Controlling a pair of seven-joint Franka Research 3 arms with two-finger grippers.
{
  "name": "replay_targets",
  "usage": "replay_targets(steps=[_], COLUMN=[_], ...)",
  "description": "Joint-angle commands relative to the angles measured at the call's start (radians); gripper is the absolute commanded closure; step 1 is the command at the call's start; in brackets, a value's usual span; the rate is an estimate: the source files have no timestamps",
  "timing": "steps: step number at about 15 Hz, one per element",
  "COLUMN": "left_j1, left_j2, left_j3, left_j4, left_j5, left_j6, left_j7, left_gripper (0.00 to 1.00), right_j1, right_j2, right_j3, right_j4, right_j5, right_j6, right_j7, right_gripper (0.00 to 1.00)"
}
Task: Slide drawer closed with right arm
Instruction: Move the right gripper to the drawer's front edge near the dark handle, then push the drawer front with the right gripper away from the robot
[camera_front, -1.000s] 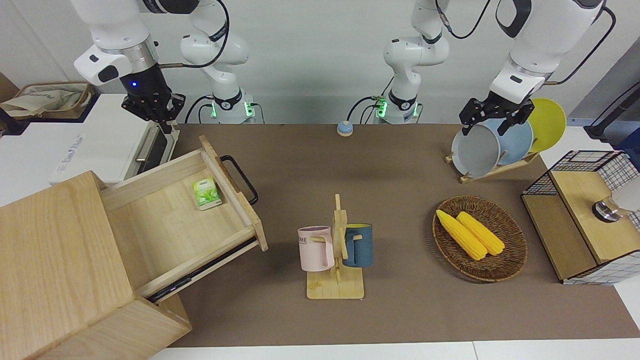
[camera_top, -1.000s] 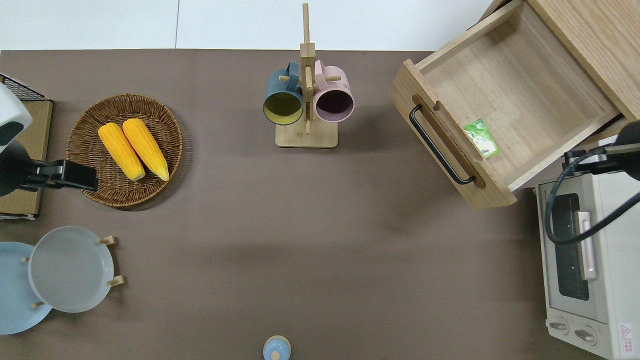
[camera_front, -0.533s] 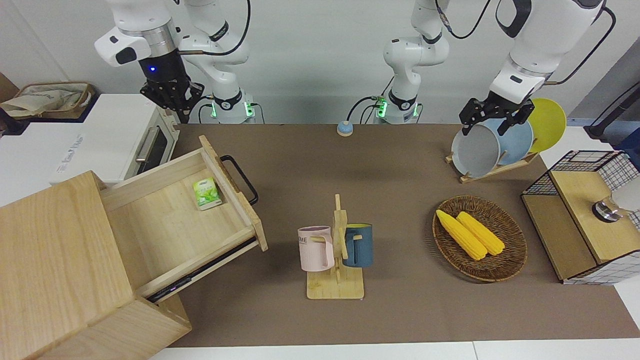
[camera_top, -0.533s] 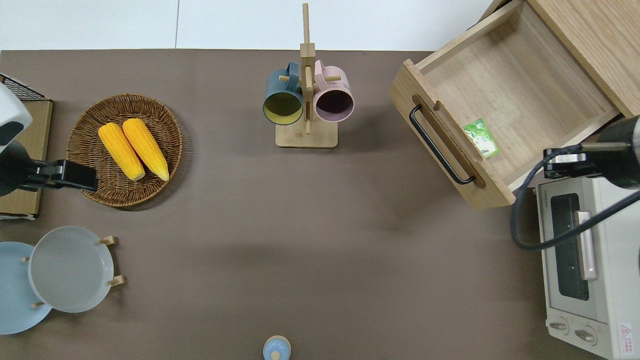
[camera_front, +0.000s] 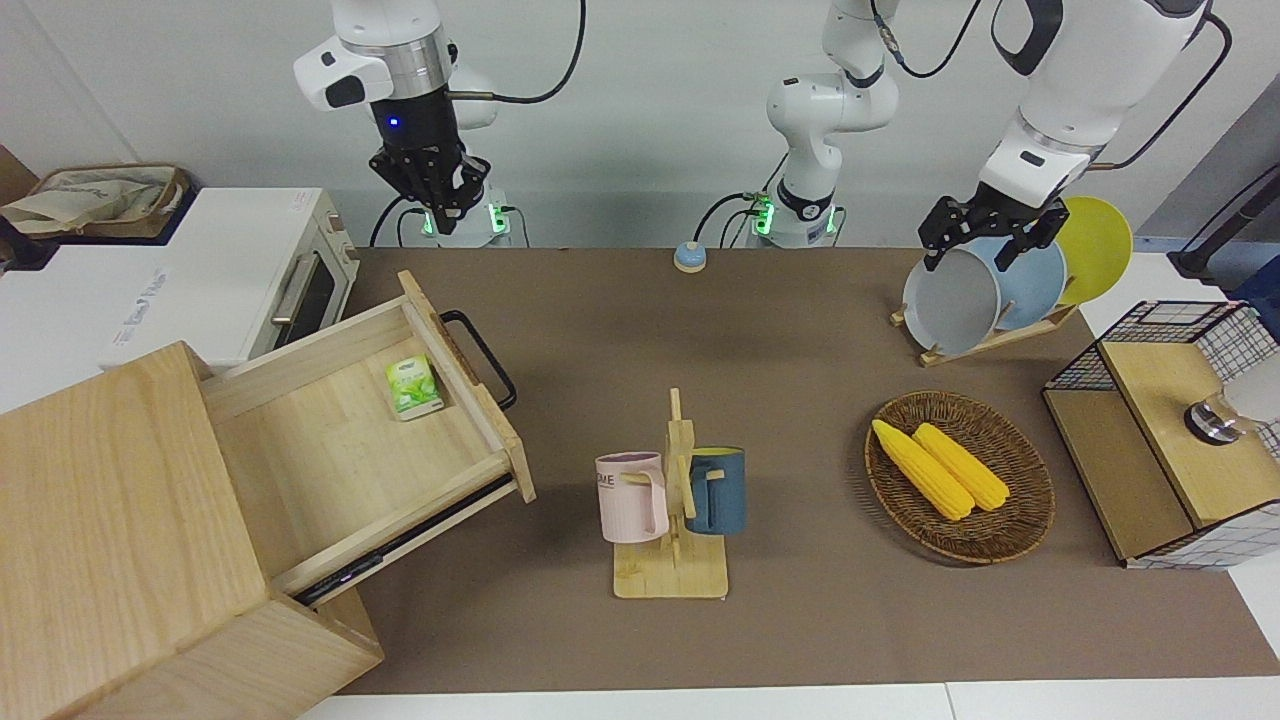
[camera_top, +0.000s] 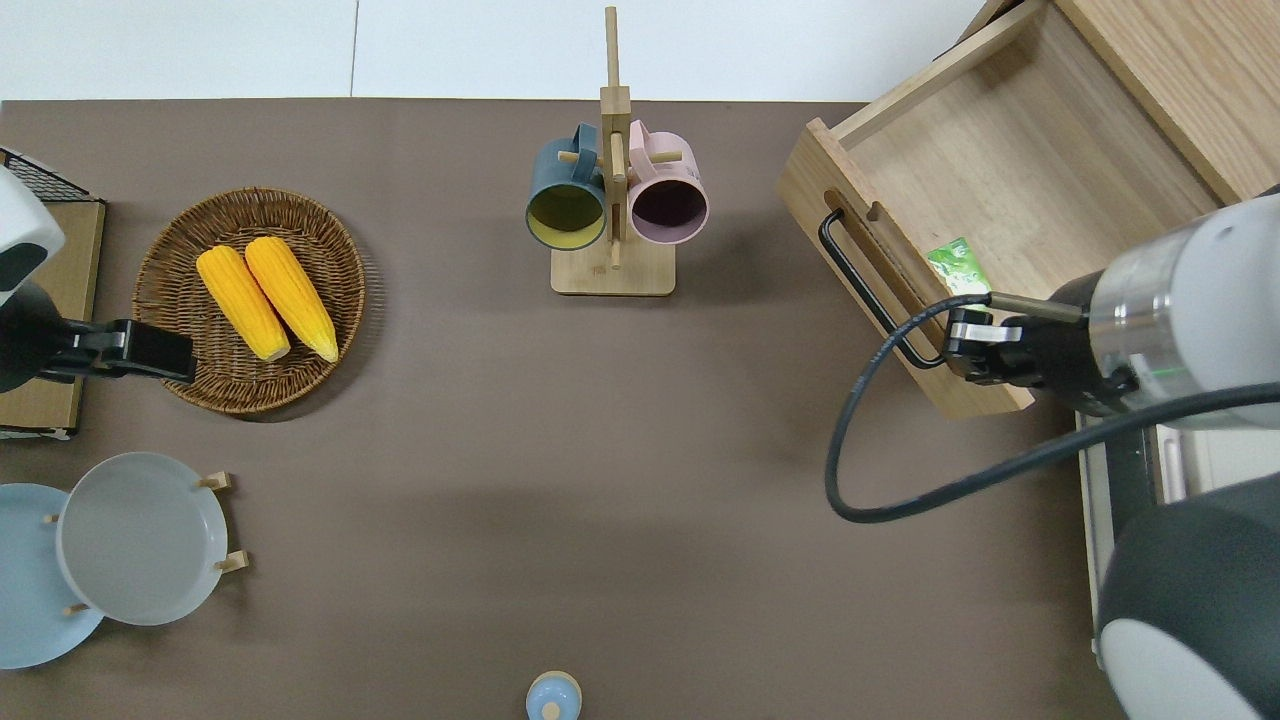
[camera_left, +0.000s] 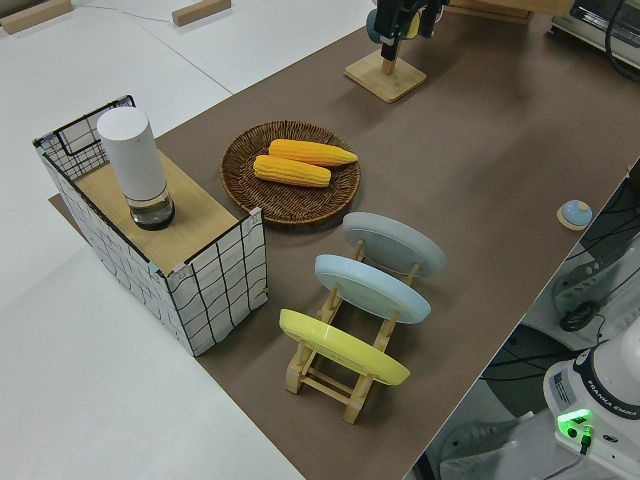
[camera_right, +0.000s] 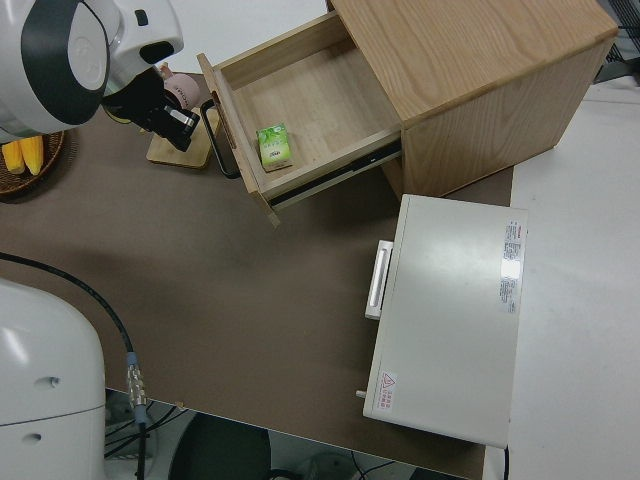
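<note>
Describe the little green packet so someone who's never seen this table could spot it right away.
Find the big pale wooden cabinet at the right arm's end of the table; its drawer stands pulled open. The green packet lies flat on the drawer floor, just inside the front panel with the black loop handle. It is the only thing in the drawer.

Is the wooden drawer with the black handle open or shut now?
Open: the light-wood drawer with black loop handle is pulled out, its inside and a small green packet visible.

Perhaps "ME" on pink mug (camera_front: 632, 497)
</note>
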Motion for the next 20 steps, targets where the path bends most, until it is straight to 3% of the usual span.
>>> replay_targets(steps=[1, 9, 17, 20], left_j1=[0.005, 0.005, 0.005, 0.005], left_j2=[0.013, 0.011, 0.011, 0.011], left_j3=[-0.007, -0.007, -0.007, -0.007], left_j4=[0.024, 0.024, 0.024, 0.024], left_j5=[0.017, 0.017, 0.017, 0.017], left_j6=[-0.02, -0.02, -0.02, -0.02], left_j7=[0.01, 0.01, 0.01, 0.01], left_gripper=[0.01, 0.01, 0.01, 0.01], right_j1=[-0.004, 0.142, 0.177, 0.177], right_j2=[0.022, 0.113, 0.19, 0.225], right_j3=[0.056, 0.055, 0.053, 0.053], right_j4=[0.008, 0.005, 0.002, -0.002], right_j5=[-0.02, -0.071, -0.071, -0.069], right_j6=[0.007, 0.071, 0.116, 0.118], right_j7=[0.135, 0.508, 0.807, 0.851], right_gripper=[1.0, 1.0, 1.0, 1.0])
